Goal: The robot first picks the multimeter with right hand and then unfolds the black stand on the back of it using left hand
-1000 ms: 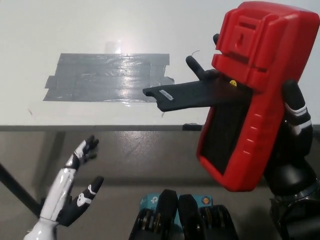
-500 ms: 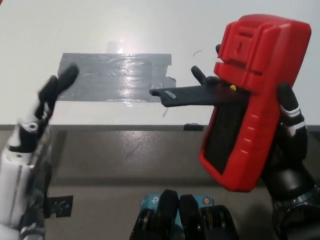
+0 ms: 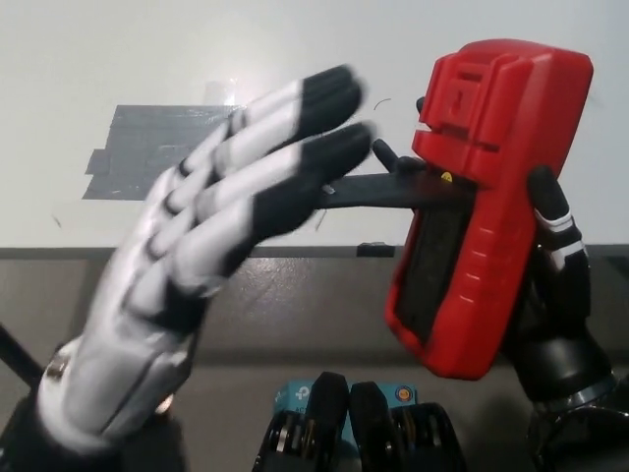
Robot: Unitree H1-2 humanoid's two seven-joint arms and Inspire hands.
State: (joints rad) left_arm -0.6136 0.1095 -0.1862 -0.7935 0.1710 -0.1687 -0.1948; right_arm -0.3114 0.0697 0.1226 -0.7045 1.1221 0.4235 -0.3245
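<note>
My black right hand (image 3: 555, 285) holds the red multimeter (image 3: 482, 197) upright at the right of the head view, its back turned to the camera. The black stand (image 3: 398, 189) sticks out from its back to the left, nearly level. My white left hand (image 3: 211, 256) is raised high in the middle left, fingers spread and stretched toward the stand. Its dark fingertips (image 3: 339, 147) hide the stand's free end; I cannot tell whether they touch it.
A white table (image 3: 118, 59) fills the upper picture, with a patch of grey tape (image 3: 147, 147) partly hidden behind my left hand. The table's front edge (image 3: 88, 252) runs across the middle; darker floor lies below.
My left hand has swung up from the lower left and across to the right, reaching the stand's end. The multimeter has shifted slightly left and down in my right hand.
</note>
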